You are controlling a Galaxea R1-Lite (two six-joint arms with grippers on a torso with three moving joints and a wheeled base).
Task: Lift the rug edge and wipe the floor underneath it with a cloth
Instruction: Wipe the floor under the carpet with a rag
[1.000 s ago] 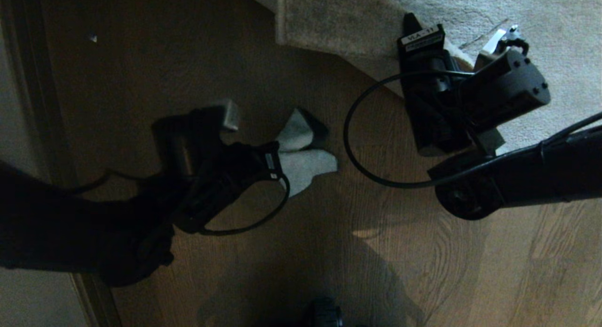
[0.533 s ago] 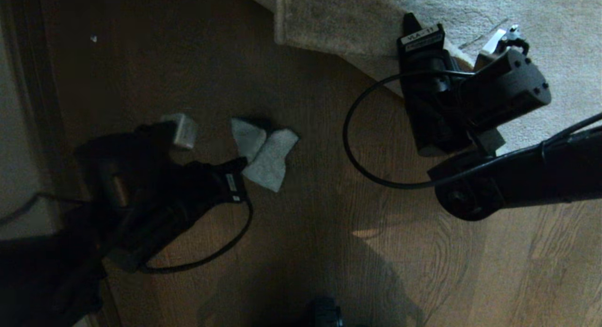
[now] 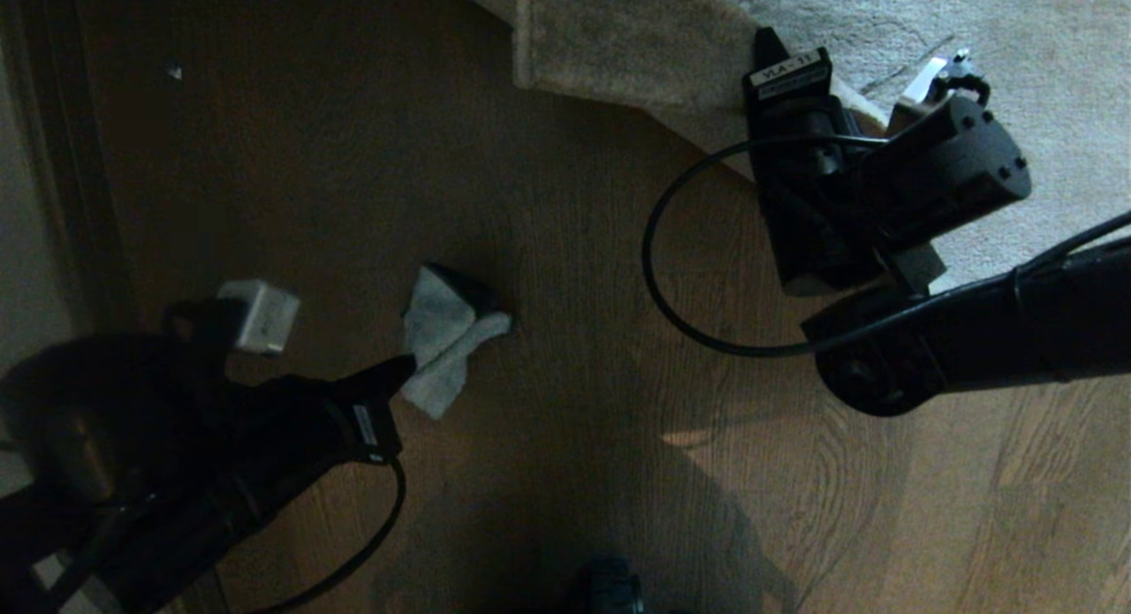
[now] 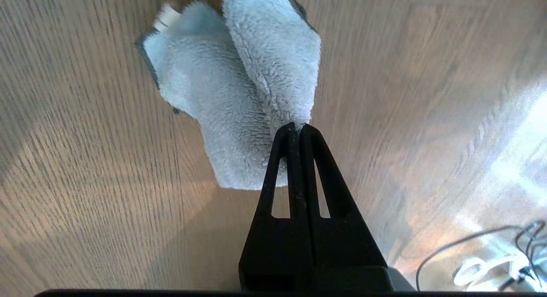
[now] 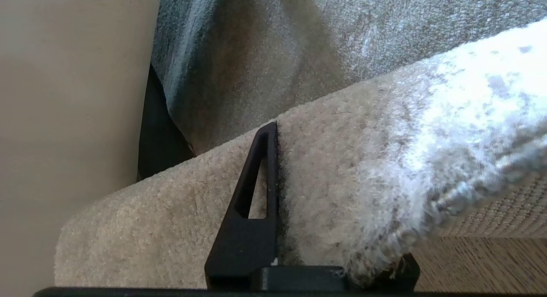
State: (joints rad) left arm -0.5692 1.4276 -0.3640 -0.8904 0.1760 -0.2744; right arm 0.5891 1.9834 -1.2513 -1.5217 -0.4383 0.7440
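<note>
My right gripper (image 3: 770,47) is shut on the rug edge (image 3: 618,40) at the back and holds the corner folded up off the floor (image 3: 574,243). In the right wrist view one black finger (image 5: 256,228) presses on the plush pile of the rug edge (image 5: 363,169); the other finger is hidden under it. My left gripper (image 3: 402,368) is low at the near left, shut on the cloth (image 3: 442,344). In the left wrist view the pale cloth (image 4: 239,96) lies crumpled on the floor (image 4: 85,160), pinched at the tip of the left gripper (image 4: 296,128).
A pale wall with a dark baseboard (image 3: 79,155) runs along the left side. A small white speck (image 3: 174,69) lies on the planks at the far left. The right arm's cable (image 3: 654,243) loops above the floor. Loose wires (image 4: 491,263) lie near the left arm.
My left gripper has dragged the cloth over the floor, toward the near left and away from the rug. The right gripper has kept still, holding the rug edge up.
</note>
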